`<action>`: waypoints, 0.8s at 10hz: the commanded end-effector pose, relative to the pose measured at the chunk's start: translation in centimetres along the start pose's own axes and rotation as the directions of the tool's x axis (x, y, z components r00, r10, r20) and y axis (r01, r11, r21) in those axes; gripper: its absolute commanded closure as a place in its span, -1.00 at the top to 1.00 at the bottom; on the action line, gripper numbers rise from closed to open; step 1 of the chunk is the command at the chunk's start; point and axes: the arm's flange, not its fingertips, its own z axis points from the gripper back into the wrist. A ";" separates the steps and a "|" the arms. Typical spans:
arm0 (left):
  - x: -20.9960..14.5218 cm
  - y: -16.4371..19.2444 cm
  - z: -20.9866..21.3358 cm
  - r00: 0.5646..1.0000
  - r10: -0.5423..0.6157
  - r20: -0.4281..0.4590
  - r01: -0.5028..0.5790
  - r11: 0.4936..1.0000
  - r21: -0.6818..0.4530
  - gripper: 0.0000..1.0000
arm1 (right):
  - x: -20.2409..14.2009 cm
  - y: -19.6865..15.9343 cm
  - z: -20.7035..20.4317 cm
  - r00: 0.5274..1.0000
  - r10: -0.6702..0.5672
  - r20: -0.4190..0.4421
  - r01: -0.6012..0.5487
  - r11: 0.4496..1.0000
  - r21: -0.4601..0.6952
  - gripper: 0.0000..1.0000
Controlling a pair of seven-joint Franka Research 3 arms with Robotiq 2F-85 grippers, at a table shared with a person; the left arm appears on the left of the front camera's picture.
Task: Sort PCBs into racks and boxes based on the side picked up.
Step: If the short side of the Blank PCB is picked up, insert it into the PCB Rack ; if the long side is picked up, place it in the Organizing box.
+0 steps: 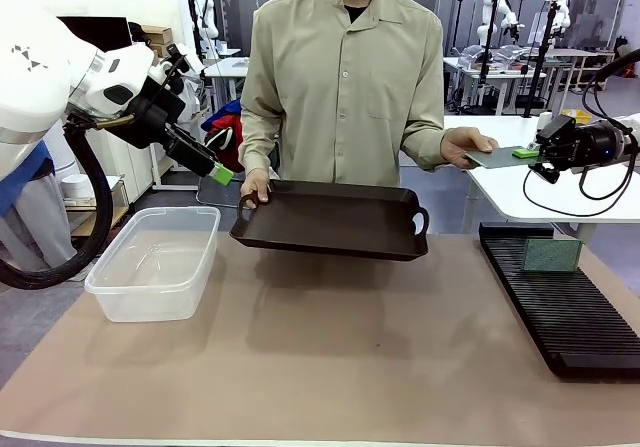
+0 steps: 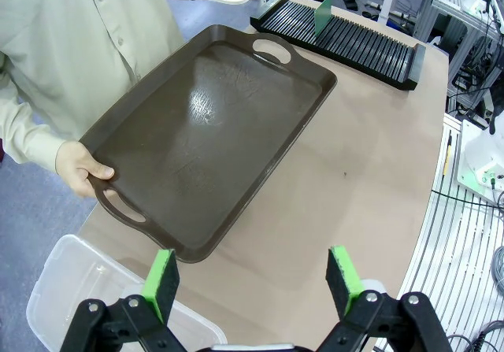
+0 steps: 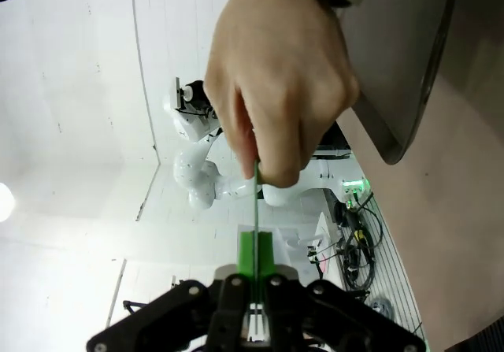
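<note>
We see the smooth brown tray (image 1: 330,222) tilted in one hand (image 1: 257,185) of the person. The clear plastic box (image 1: 160,262) sits near the left gripper (image 2: 252,267), pads spread wide. The slotted black rack (image 1: 560,307), cut off at right, holds one PCB (image 1: 551,255) upright. The other hand (image 1: 462,147) pinches a second PCB (image 1: 495,157), thin and edge-on, which the right gripper (image 3: 256,250) clamps.

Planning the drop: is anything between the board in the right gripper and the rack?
Nothing visible. The right gripper and the person's hand both hold the PCB; the rack sits below, a second PCB standing in it.
</note>
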 end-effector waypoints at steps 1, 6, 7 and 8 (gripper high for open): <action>-0.2 0.0 -0.1 1.000 -0.003 -0.004 0.003 1.000 -0.005 1.00 | 0.0 0.0 0.0 1.000 -0.002 0.000 0.002 1.000 0.000 -1.00; -0.2 0.0 -0.1 1.000 -0.003 -0.004 0.003 1.000 -0.005 1.00 | 0.0 0.0 0.0 1.000 -0.002 0.000 0.002 1.000 0.000 -1.00; -0.2 0.0 -0.1 1.000 -0.003 -0.004 0.003 1.000 -0.005 1.00 | 0.0 0.0 0.0 1.000 -0.002 0.000 0.002 1.000 0.000 -1.00; -0.2 0.0 -0.1 1.000 -0.003 -0.004 0.003 1.000 -0.005 1.00 | 0.0 0.0 0.0 1.000 -0.002 0.000 0.002 1.000 0.000 -1.00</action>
